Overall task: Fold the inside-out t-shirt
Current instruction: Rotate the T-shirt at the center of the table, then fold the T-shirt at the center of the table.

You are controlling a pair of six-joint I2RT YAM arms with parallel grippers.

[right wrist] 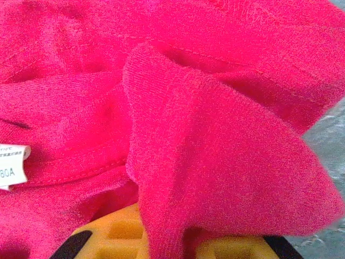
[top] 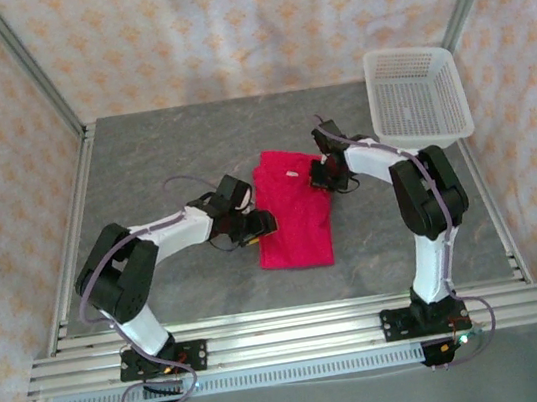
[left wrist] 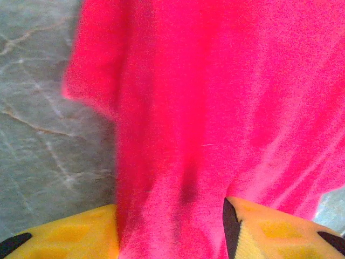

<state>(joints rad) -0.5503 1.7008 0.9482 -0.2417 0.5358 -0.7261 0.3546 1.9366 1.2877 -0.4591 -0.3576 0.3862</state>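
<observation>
The inside-out t-shirt lies mid-frame on the worktop, already a narrow strip. The right gripper jaws pinch a fold at its upper right edge. The left gripper jaws stand apart around its left edge. I think the next move is to close, lift and fold. There is room all round, and the white mesh basket sits upper right, well apart

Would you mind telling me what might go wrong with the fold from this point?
1. The right pincer pinches a bunched ridge of shirt near the tag; a lift may slip or drag extra cloth along.
2. The left pincer stands open astride the shirt's edge; closing could catch too little cloth and skew the fold.
</observation>
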